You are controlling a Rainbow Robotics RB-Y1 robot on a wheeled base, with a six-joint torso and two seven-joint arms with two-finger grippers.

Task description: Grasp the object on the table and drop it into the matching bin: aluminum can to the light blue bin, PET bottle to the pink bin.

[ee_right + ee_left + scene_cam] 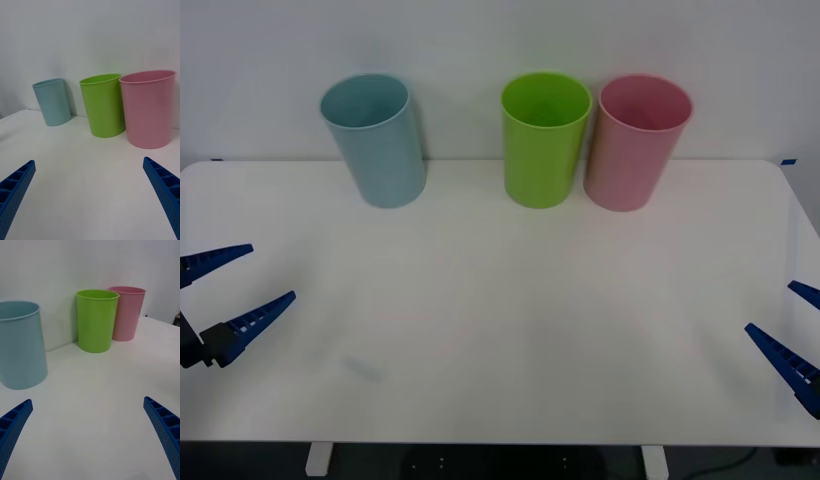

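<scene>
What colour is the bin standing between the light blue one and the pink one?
Lime green bin, clearest in the front view.

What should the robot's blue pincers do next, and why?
Probably just wait, open and ready: the left pincer and the right pincer are both open with nothing between their fingers, raised at the side edges of the table, while the light blue bin, lime green bin and pink bin stand upright at its far edge.
</scene>
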